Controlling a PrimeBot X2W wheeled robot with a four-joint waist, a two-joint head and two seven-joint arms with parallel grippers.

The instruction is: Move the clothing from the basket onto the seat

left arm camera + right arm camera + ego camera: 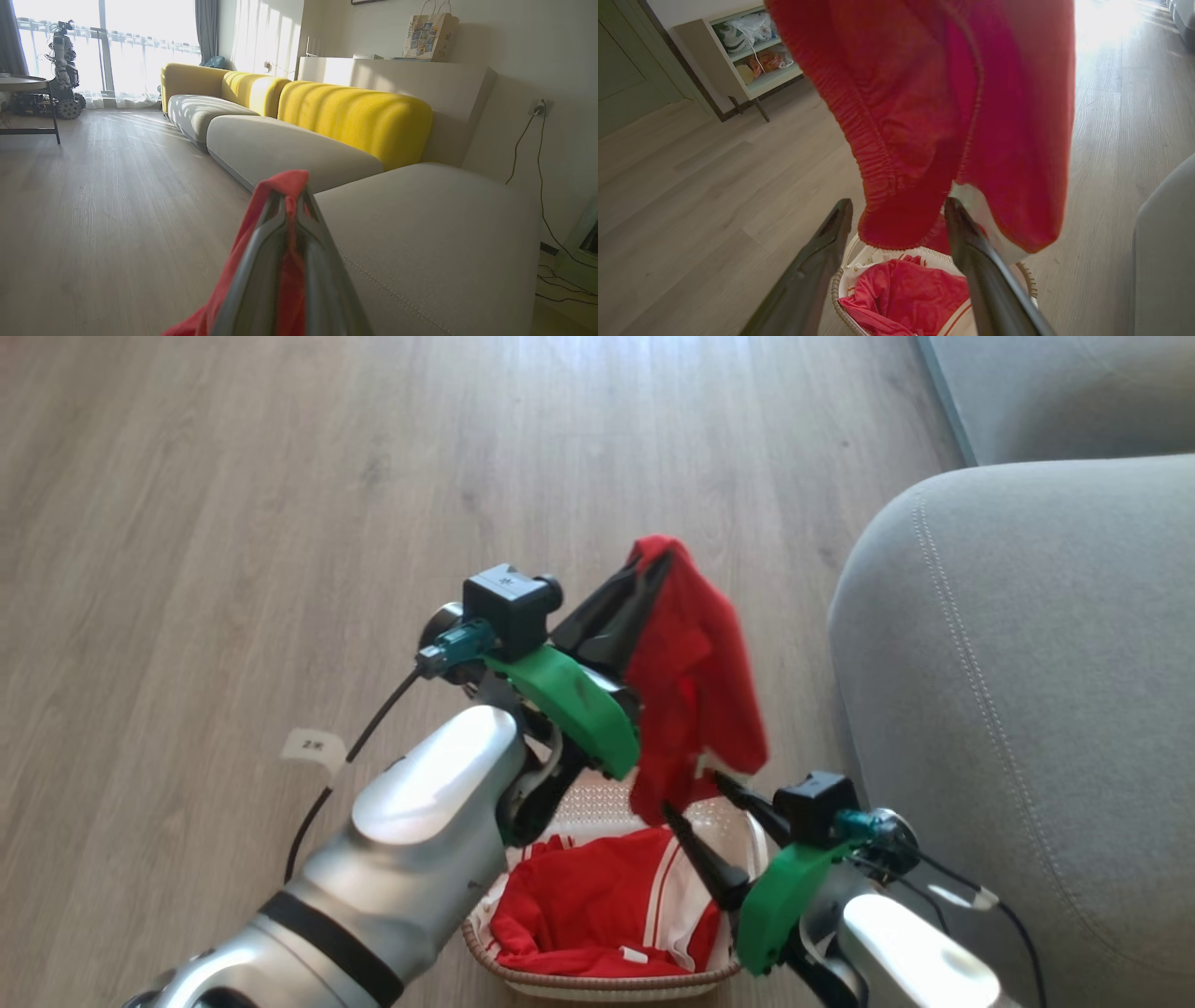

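Here the left gripper [651, 577] hangs above the wooden floor [233, 523], its fingers pressed together on the top fold of a red garment [695, 681]. The garment hangs with its long axis down, its lower hem just over the basket [607, 987]. The rest of the clothing [597, 905], red with white stripes, lies bunched inside that basket. Just right of it, the right gripper [694, 793] points near the hanging hem with fingers spread wide, holding nothing. Farther right, apart from the garment, is the grey seat [1027, 663]. The carry for the loaded left fingers therefore likely runs rightward, though the empty right arm is nearer.
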